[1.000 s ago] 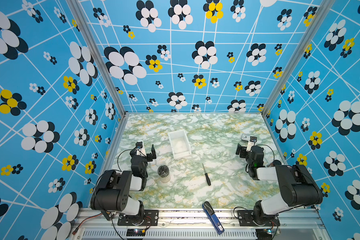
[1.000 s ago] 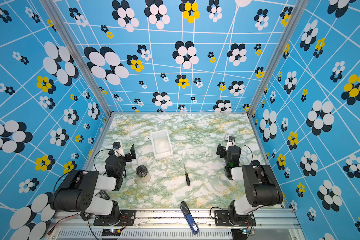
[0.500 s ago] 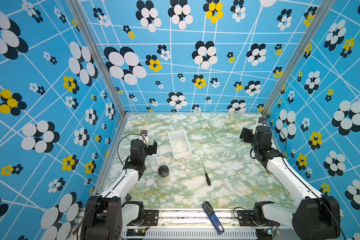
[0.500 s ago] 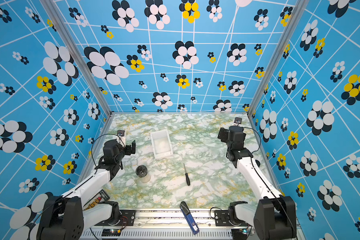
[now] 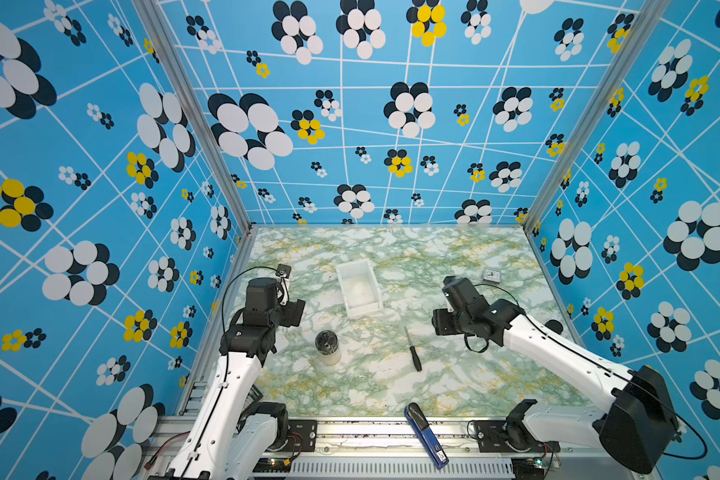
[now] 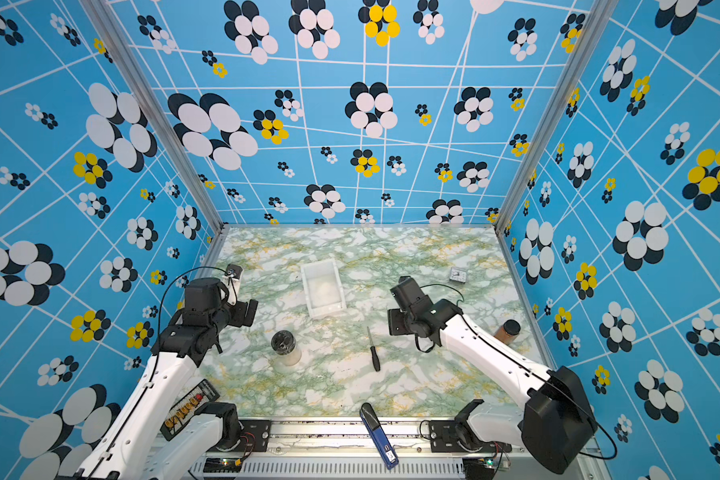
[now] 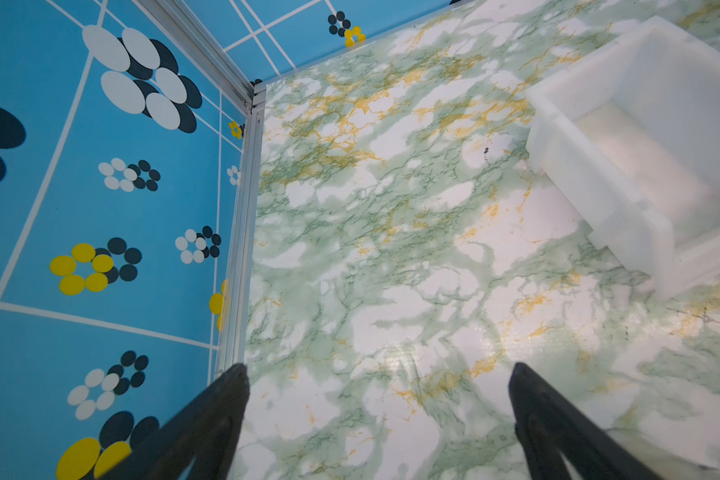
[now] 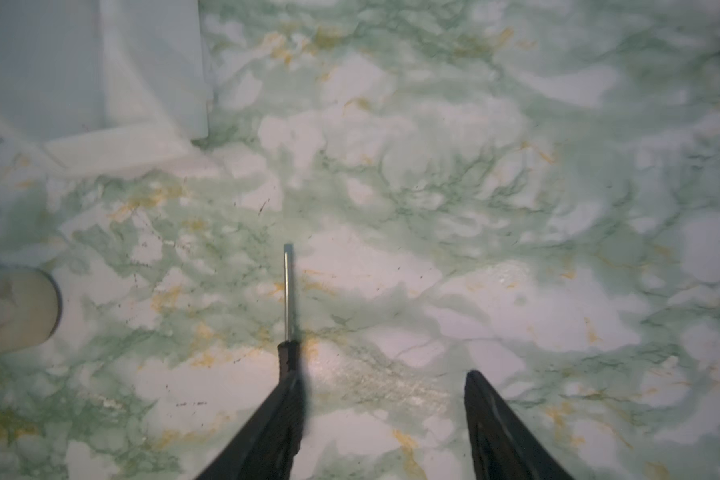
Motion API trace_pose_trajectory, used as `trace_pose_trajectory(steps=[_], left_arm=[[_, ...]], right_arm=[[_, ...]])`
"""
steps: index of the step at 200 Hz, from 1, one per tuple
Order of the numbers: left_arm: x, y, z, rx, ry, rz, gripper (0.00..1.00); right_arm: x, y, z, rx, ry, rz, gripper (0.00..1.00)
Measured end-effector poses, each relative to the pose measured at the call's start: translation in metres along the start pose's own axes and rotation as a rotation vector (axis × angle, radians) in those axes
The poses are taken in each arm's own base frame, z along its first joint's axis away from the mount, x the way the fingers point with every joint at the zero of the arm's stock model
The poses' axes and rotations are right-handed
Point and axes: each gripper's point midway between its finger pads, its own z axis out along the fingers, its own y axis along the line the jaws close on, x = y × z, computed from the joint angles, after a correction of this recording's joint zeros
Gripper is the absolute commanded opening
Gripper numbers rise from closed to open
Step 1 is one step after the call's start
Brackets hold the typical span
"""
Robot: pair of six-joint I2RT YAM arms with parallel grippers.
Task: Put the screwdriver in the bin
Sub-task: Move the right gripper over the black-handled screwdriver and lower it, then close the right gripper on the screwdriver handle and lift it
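The screwdriver [image 5: 413, 351] lies mid-tabletop, shaft toward the bin [image 5: 365, 309], handle toward the front edge; the right gripper [image 8: 381, 376], nearer, hangs just to its right, jaws apart and empty; the left gripper [image 7: 379, 370] gapes too.

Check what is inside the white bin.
Nothing shows inside the bin: only its pale floor. The screwdriver lies on the table outside it. The strip behind its near wall is hidden.
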Motion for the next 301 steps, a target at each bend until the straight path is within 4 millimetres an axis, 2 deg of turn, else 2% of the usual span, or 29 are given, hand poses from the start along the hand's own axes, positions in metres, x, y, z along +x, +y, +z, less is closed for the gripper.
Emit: trace_pose_trajectory(steps=[20, 44, 80, 100, 111, 142, 181, 252, 276, 301], left_arm=[[0.008, -0.001, -0.003, 0.006, 0.047, 0.007, 1.00], [0.010, -0.001, -0.003, 0.016, 0.086, 0.013, 0.99], [-0.016, 0.005, -0.009, 0.021, 0.059, 0.005, 0.99], [-0.031, 0.008, -0.013, 0.023, 0.033, -0.003, 0.99], [-0.037, 0.009, -0.013, 0.026, 0.029, -0.011, 0.99], [-0.049, 0.007, -0.013, 0.051, 0.032, -0.043, 0.99], [-0.059, 0.006, -0.013, 0.072, 0.030, -0.077, 0.99], [-0.067, 0.003, -0.011, 0.096, 0.028, -0.088, 0.99], [-0.068, 0.002, -0.010, 0.099, 0.029, -0.095, 0.99], [-0.067, 0.002, -0.008, 0.101, 0.033, -0.095, 0.99]], right_arm=[[0.024, 0.027, 0.014, -0.017, 0.090, -0.067, 0.65], [0.043, 0.045, 0.029, -0.012, 0.168, -0.115, 0.62], [0.060, 0.061, 0.041, -0.007, 0.228, -0.142, 0.60], [0.062, 0.063, 0.046, -0.006, 0.239, -0.123, 0.57], [0.065, 0.062, 0.050, 0.006, 0.253, -0.114, 0.52], [0.077, 0.058, 0.064, 0.038, 0.306, -0.099, 0.47], [0.082, 0.058, 0.067, 0.049, 0.320, -0.092, 0.43], [0.090, 0.056, 0.071, 0.067, 0.340, -0.081, 0.32], [0.091, 0.056, 0.071, 0.069, 0.339, -0.082, 0.21], [0.091, 0.057, 0.070, 0.067, 0.336, -0.084, 0.18]])
